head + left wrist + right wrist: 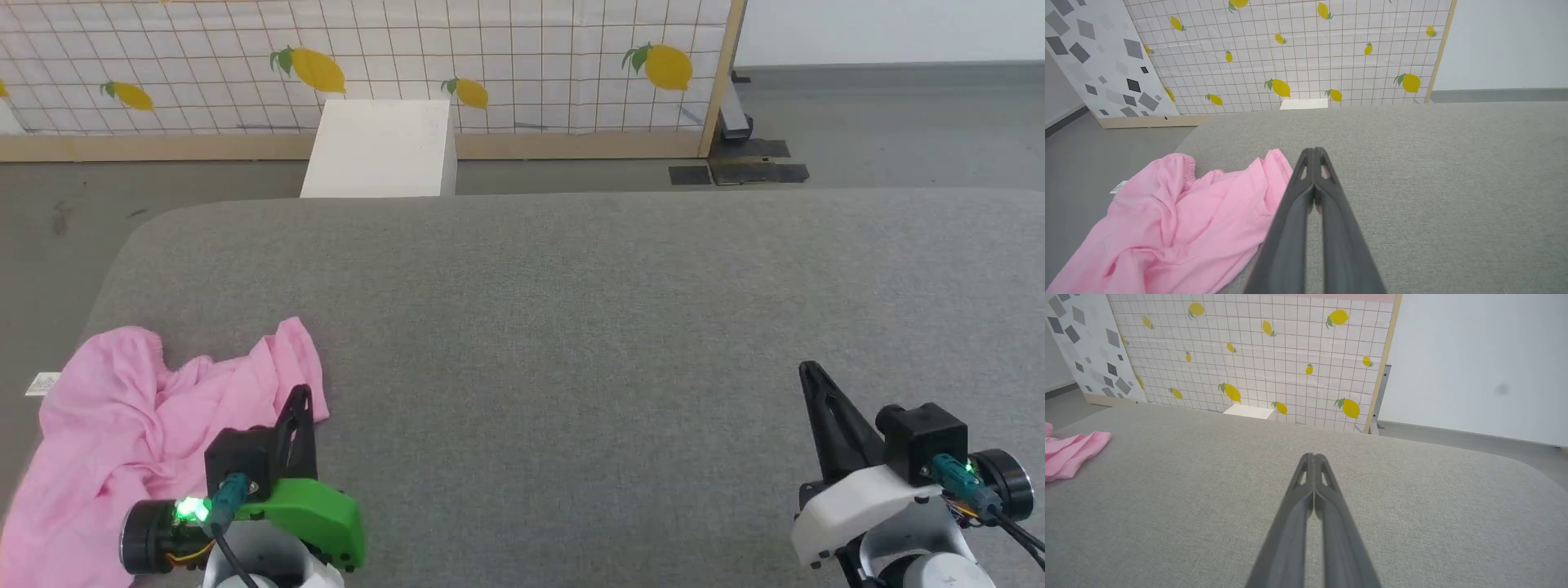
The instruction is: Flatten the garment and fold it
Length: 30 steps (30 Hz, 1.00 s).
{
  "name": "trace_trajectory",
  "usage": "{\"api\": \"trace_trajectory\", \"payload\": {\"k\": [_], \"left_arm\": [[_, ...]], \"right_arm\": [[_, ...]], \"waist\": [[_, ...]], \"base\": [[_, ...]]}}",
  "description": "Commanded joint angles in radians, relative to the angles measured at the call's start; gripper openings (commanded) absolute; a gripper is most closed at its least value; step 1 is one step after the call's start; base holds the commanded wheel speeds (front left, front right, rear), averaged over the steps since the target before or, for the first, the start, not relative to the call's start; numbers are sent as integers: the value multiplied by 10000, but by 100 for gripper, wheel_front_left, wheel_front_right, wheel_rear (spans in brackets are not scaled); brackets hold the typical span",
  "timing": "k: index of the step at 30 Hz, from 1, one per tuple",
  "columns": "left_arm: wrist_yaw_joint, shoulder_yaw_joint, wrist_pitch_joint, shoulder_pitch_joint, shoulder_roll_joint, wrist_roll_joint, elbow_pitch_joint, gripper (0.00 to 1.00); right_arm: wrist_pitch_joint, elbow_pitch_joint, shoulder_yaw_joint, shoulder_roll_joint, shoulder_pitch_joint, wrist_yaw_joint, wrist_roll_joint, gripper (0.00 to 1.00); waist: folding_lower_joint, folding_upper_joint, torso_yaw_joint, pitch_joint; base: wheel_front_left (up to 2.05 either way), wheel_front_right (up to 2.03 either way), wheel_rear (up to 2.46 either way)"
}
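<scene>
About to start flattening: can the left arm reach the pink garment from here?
Probably yes. The garment lies crumpled at the left edge of the grey surface, right beside the left gripper, nothing between them. The gripper is shut, so it must open first.

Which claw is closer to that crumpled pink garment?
Left. The left gripper is shut right beside the garment; the right gripper, also shut, is far off across the grey surface.

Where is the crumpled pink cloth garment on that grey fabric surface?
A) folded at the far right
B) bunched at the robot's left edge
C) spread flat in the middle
B: the light pink cloth garment lies bunched at the left edge of the grey fabric surface, beside the left gripper.
</scene>
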Motion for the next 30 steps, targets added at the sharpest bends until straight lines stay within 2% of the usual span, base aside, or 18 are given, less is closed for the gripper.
{"api": "trace_trajectory", "payload": {"k": [1,30], "left_arm": [[-9,20,12,-180,-43,129,-28,0],[-9,20,12,-180,-43,129,-28,0]], "right_arm": [[-74,16,14,28,-188,-15,-64,0],[-74,16,14,28,-188,-15,-64,0]], "waist": [[0,68,0,0],[0,68,0,0]], "base": [[0,0,0],[0,0,0]]}}
